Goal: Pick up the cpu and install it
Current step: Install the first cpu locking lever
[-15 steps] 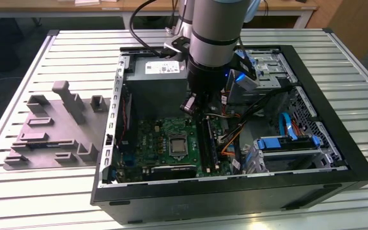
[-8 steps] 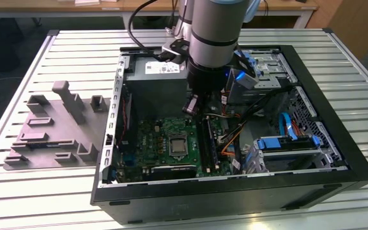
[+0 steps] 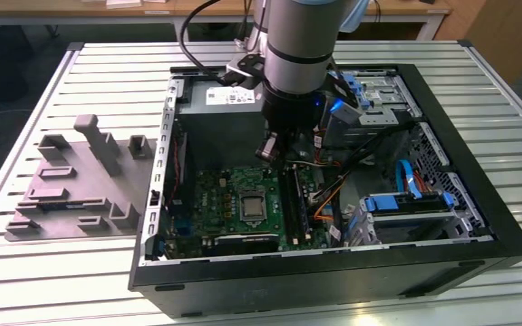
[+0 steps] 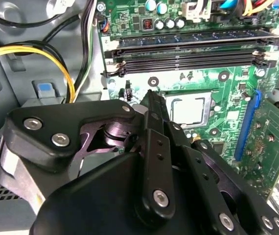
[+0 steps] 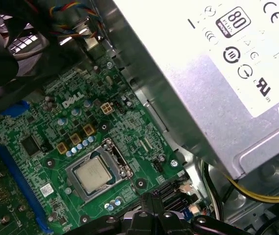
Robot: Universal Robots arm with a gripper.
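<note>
Black claw (image 4: 151, 105) linkages are seen closed together, nothing gripped, above the green motherboard (image 5: 56, 147). Seated in its socket, the cpu (image 5: 94, 172) is shown beside the grey power supply (image 5: 218, 83).

open black computer case (image 3: 478, 244) on slatted table (image 3: 107, 61), grey power supply box (image 5: 218, 73) beside end effector, green motherboard (image 3: 220, 197) below it

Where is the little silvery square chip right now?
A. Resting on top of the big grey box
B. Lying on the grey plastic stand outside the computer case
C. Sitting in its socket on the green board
C: in both wrist views the cpu lies flat inside the socket frame on the motherboard, with the end effector beside it.
</note>
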